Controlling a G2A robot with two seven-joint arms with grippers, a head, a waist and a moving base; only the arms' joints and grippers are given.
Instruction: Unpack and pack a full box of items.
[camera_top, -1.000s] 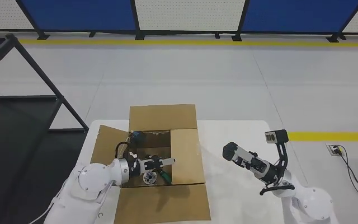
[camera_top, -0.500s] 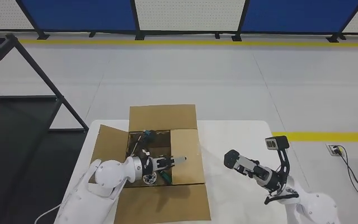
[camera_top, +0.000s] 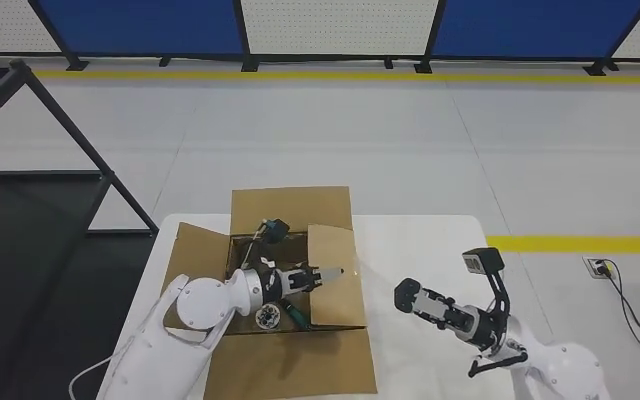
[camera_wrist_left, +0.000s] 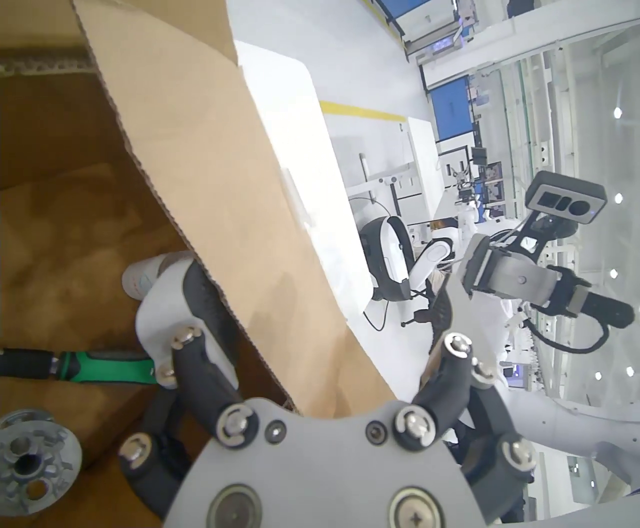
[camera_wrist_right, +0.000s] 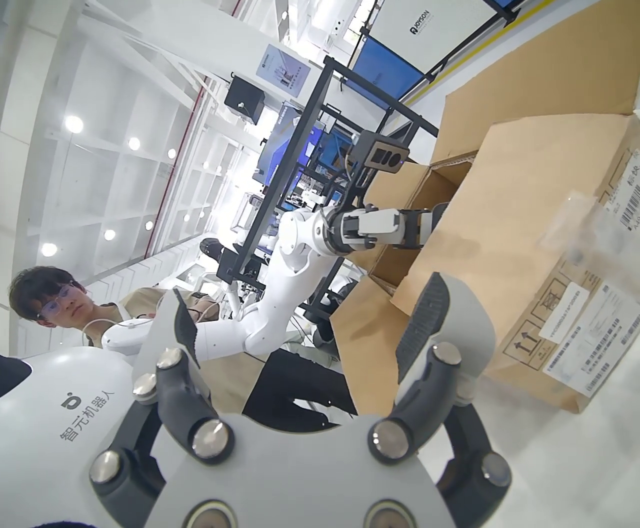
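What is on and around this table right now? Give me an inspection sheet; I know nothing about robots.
surface: white table under the cardboard box.
job's things: cardboard box, three flaps open, the right one over part of the opening; inside lie a green-handled tool, a grey toothed disc, a white cylinder.
clutter: nothing seen.
grippers: left gripper open, astride one box flap; right gripper open, empty, beside the box.
cables: one at a floor socket.
surroundings: blue and white partitions, yellow floor line, black frame.
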